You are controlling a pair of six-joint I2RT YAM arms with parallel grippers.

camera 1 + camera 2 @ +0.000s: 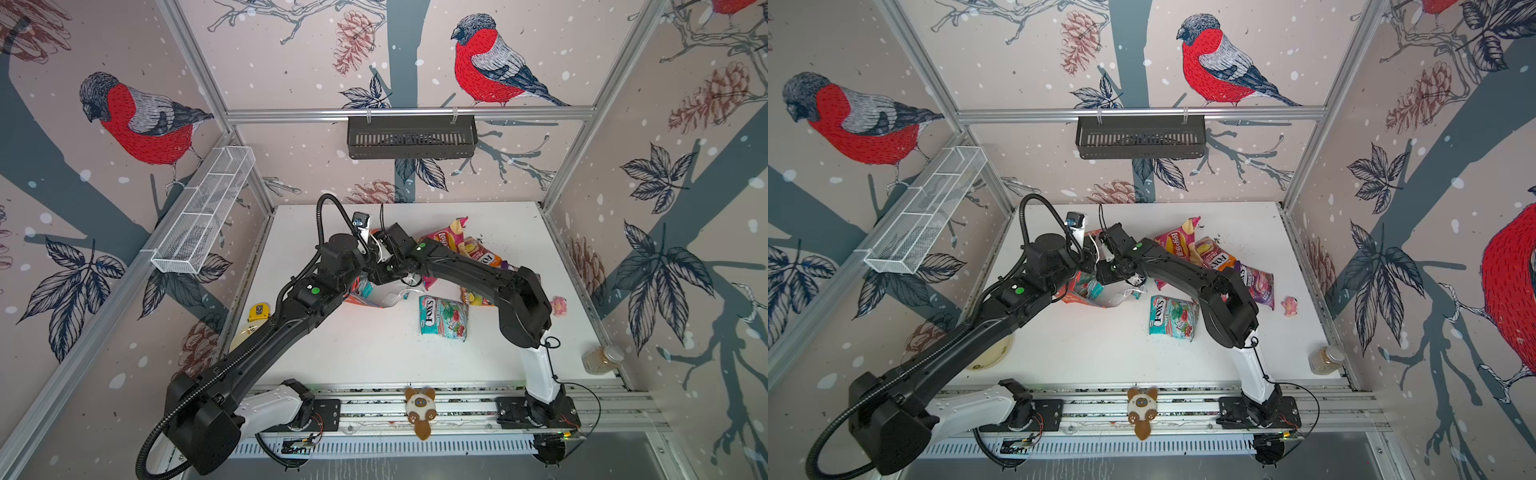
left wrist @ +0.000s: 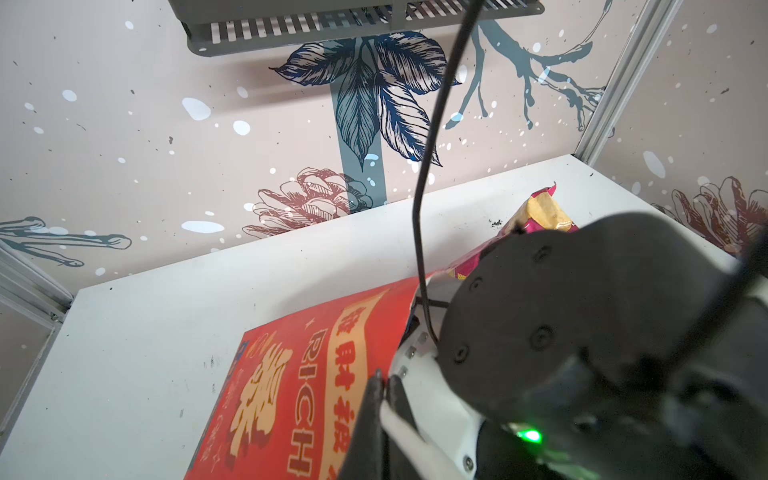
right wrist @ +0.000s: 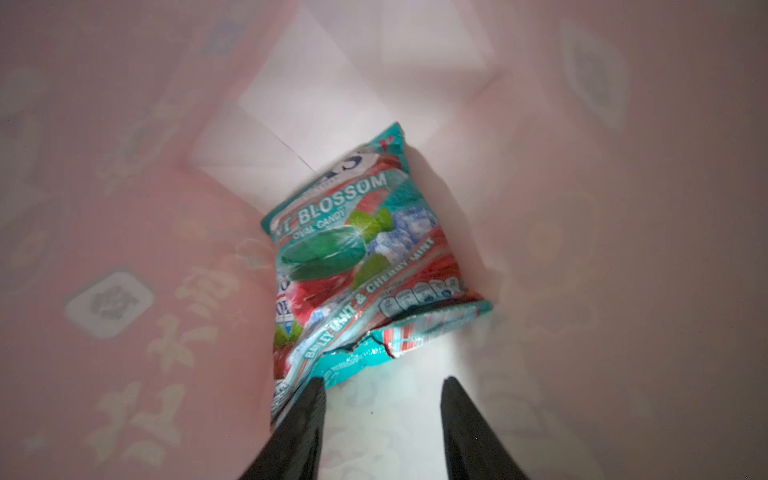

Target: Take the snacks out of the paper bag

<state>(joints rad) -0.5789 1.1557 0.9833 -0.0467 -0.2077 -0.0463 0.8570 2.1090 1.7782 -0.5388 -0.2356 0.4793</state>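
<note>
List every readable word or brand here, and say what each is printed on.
"RICH": red paper bag, beside gold Chinese characters.
"FOX'S": loose teal packet.
"FOX'S": orange packet.
"Lay's", upside down: pink chip bag.
"BLOSSOM", "OVAL CANDY", "& CHERRY MINT": teal packet inside the bag.
Purple packet print: too small to read.

A plush cat toy (image 1: 421, 409) is lying on the front rail (image 1: 374, 405). A yellow tape measure (image 1: 258, 312) is sitting at the table's (image 1: 374, 353) left edge, a glass jar (image 1: 602, 359) at its front right corner.
</note>
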